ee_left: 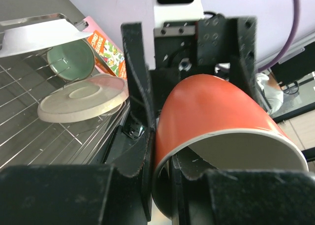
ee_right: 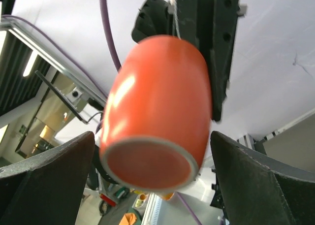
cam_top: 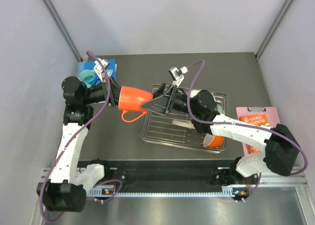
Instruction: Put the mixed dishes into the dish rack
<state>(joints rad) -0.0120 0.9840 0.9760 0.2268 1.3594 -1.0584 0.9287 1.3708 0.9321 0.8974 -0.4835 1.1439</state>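
you're mid-handover: left fingers [cam_top: 114,95] pinched narrow on rim of glossy orange mug w/ white inside [cam_top: 134,99], held in the air by left edge of silver wire dish rack [cam_top: 156,136]. right fingers [cam_top: 153,103] wide open, straddling its base, gripping nothing. next, i reckon: close right, then release left.

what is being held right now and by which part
The orange mug, pinched at the wall of its rim by the left gripper. The right gripper is open around the mug's base end, not gripping it.

Sideways in left gripper [cam_top: 118,97]: orange mug [cam_top: 134,99], at dish rack's [cam_top: 162,130] left edge. At its base, right gripper [cam_top: 154,102] gapes wide.
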